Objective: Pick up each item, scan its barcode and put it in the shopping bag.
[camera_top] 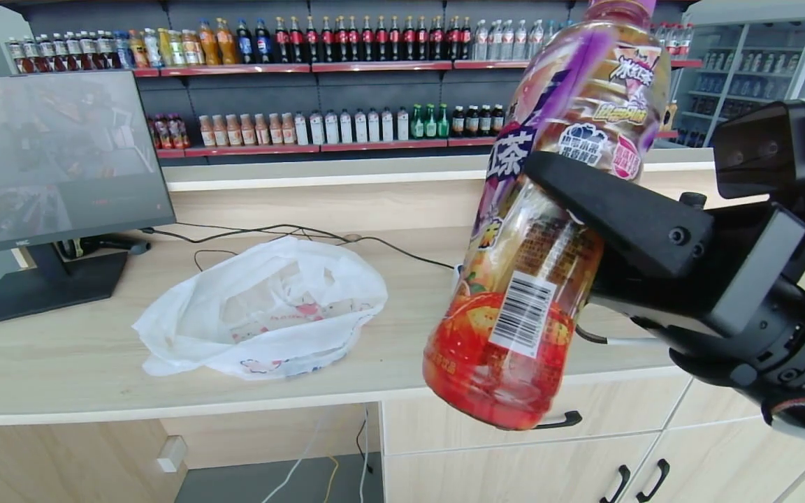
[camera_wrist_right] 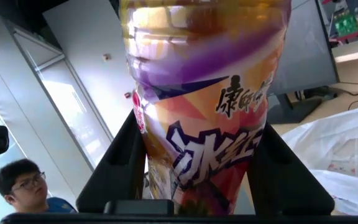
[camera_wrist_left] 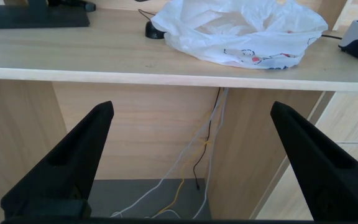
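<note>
I had the right gripper (camera_top: 556, 209) clamped on the bottle (camera_top: 521, 279); the left gripper (camera_wrist_left: 191, 112) gaped empty.
The bottle hung tilted above the table's (camera_top: 60, 356) front edge, its barcode (camera_top: 523, 312) facing me. The left gripper sat below the table edge. The shopping bag (camera_top: 263, 314) lay on the table.

Tilted drink bottle (camera_top: 514, 328) aloft, white bag (camera_top: 263, 314) open

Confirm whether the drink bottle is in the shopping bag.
No: the right gripper holds the drink bottle aloft, apart from the shopping bag on the counter.
</note>
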### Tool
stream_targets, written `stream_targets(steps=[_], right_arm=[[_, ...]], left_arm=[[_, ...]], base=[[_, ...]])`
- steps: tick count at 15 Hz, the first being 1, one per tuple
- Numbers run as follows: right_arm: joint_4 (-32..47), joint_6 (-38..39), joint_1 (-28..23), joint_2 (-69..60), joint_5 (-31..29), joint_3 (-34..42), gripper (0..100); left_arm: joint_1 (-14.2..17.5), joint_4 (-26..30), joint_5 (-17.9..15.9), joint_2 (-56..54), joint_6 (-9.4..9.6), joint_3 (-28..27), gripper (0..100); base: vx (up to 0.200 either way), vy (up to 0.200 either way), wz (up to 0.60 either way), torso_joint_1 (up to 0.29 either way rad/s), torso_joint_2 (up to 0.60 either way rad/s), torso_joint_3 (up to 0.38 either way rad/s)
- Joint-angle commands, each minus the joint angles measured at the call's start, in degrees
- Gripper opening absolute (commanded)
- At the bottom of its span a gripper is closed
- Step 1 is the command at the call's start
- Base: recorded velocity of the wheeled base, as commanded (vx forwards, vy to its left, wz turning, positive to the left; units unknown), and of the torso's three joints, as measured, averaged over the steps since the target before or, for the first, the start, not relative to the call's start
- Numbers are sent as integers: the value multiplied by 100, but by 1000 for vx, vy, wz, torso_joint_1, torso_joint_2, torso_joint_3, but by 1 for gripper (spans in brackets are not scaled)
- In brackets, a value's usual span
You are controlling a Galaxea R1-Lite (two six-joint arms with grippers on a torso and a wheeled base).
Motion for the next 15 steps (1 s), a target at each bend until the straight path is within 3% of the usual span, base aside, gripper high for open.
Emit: stream_targets(steps=[1,13,15], right_arm=[[-6,2,2,5,4,-15,0],[-6,-60,2,-30,4,46,0],[-6,-367,-7,-12,4,125,0]], left_arm=[[0,0,0,-2,-1,0,100],[0,0,0,-2,-1,0,100],[0,0,0,-2,-1,0,100]], base=[[0,0,0,0,0,0],[0,0,0,0,0,0],[0,0,0,0,0,0]])
